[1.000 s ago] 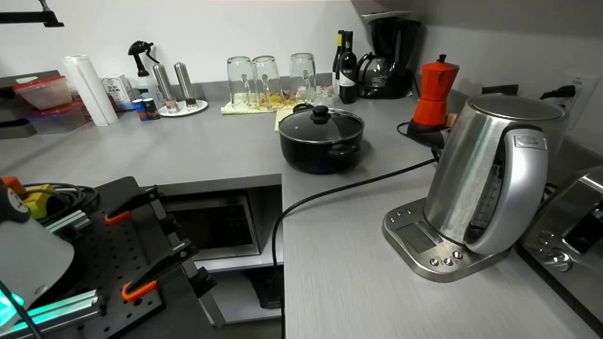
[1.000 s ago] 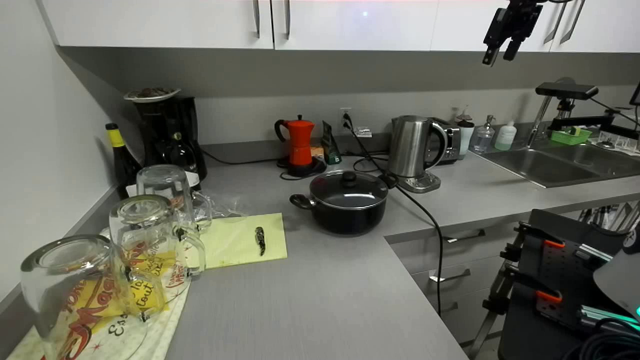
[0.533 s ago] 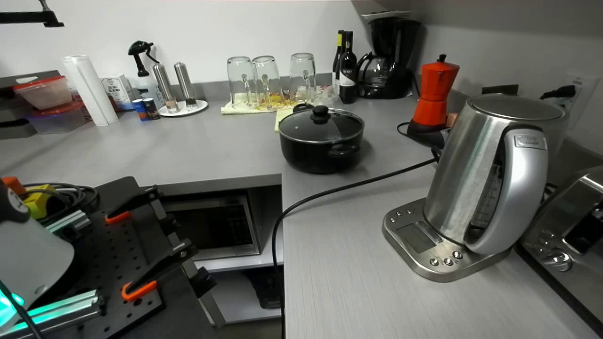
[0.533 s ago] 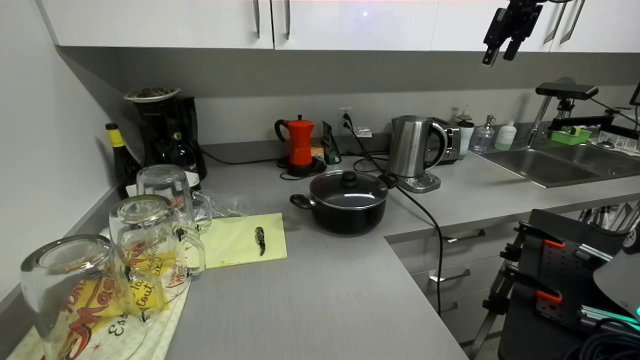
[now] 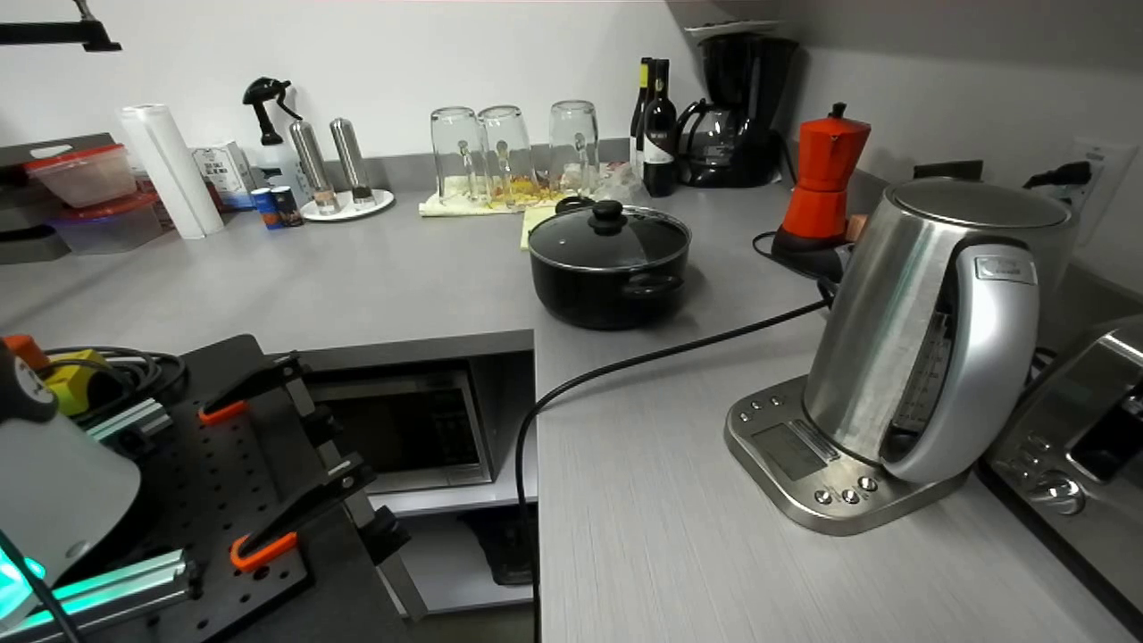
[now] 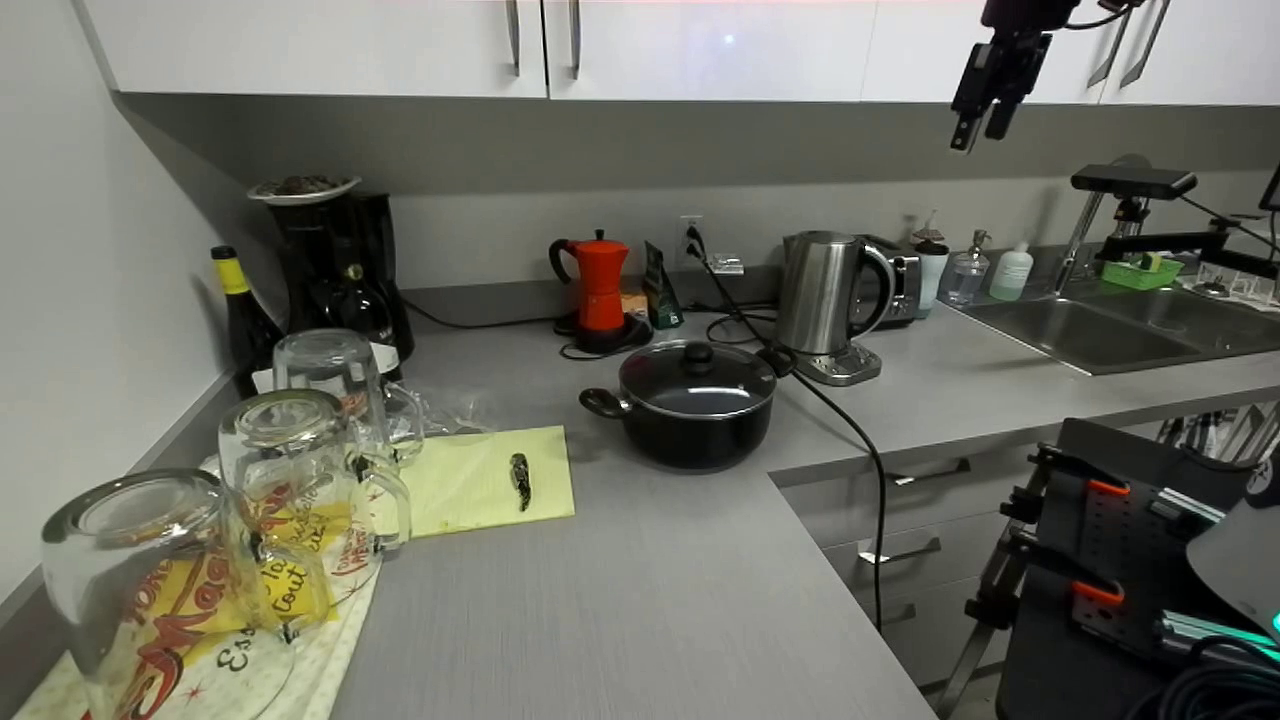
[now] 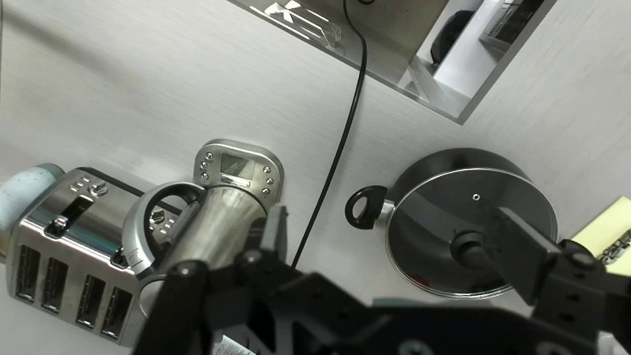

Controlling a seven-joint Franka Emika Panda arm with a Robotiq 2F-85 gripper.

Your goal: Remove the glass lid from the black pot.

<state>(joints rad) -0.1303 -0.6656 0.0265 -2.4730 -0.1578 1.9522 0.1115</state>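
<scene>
Claw [image 6: 979,140] gapes wide, empty; metal-rimmed glass lid [image 5: 607,246] caps round black pot [image 5: 589,299] on streaked grey counter [image 5: 679,500], white wall [image 5: 357,54] behind.

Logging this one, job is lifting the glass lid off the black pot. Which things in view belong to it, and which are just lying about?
Part of the job:
black pot
glass lid, resting on it
fingers, open, holding nothing

Just lying about:
steel kettle
toaster
red moka pot
coffee maker
glass mugs

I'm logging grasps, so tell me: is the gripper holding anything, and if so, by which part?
Nothing is held: the gripper is open, with nothing clasped between its jaws, and the lid sits on the pot.
</scene>
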